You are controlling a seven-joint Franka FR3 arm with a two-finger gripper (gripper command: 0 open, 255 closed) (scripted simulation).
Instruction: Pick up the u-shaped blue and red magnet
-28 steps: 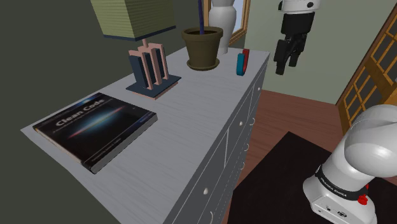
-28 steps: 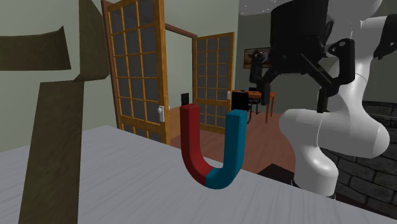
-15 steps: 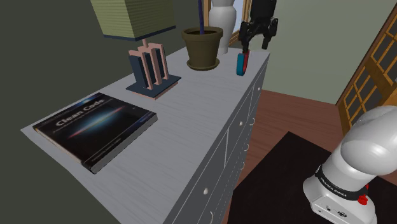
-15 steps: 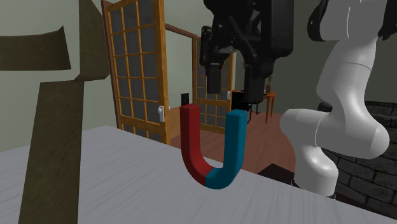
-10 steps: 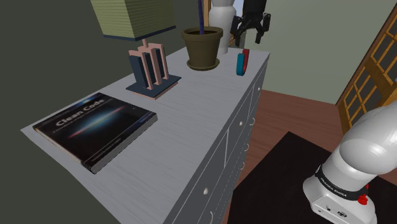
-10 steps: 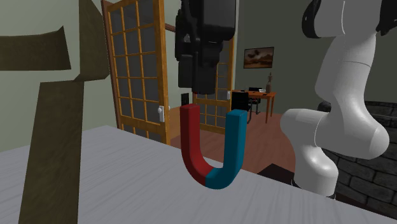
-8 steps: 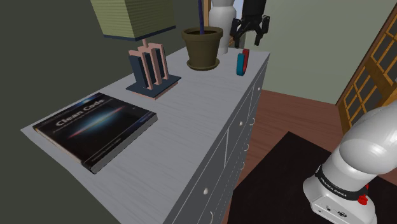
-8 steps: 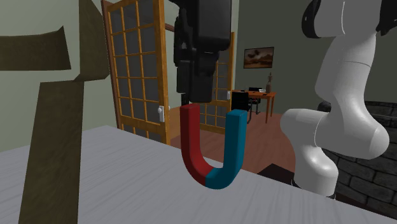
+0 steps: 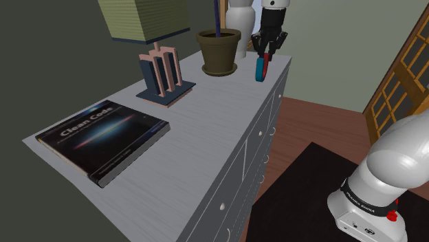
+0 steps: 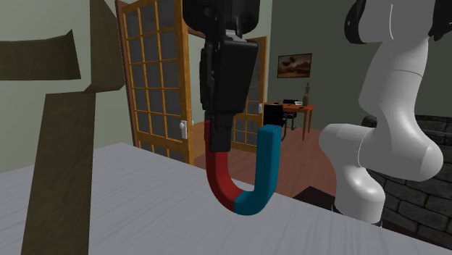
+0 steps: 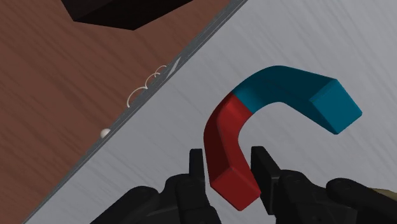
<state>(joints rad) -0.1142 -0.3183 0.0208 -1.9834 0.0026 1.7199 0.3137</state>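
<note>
U-shaped red and blue magnet (image 10: 246, 199) stands on its bend near the edge of the grey dresser top (image 9: 206, 124), my gripper (image 11: 230, 167) clasping its red leg, so the grasp looks made and a straight lift comes next.

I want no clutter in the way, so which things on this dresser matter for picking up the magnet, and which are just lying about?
For the job:
magnet
hand, down at the magnet's red arm

Just lying about:
book
lamp
plant pot
white vase
</note>
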